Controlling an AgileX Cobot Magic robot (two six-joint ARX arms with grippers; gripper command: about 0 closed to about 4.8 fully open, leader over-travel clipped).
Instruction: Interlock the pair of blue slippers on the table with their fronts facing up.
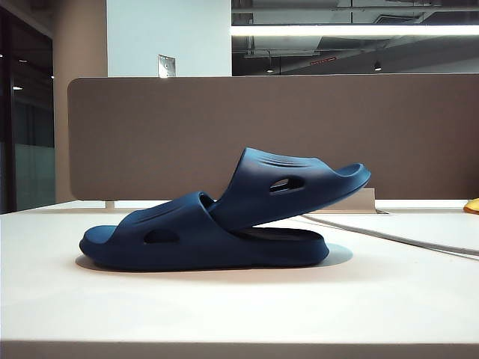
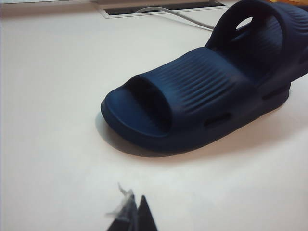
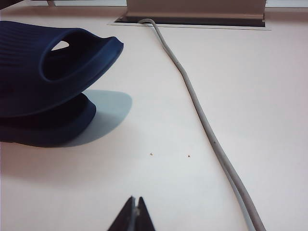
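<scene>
left gripper (image 2: 131, 216): my fingers are pressed together on nothing, hanging over bare table (image 2: 48, 120) near the flat slipper's open toe, well apart from it.
lower slipper (image 1: 187, 239): lies flat in the middle of the table, sole down, toe to the left.
upper slipper (image 1: 292, 183): its left end is tucked under the lower one's strap, its right end lifted and pointing right; both uppers face up, so I judge the interlock looks made.
right gripper (image 3: 134, 216): my fingers here are also closed and empty, near the raised end but clear of it.
cable (image 3: 202, 120): grey, runs from the far slot toward the near right.
risk: the tilted slipper rests only on the wedge; a brush from my right fingers could lever it out. Sweeping right could snag the cable.
views: the exterior view shows the tilt and tuck but neither gripper; the left wrist view shows the ribbed strap; the right wrist view shows the gap under the raised end.
</scene>
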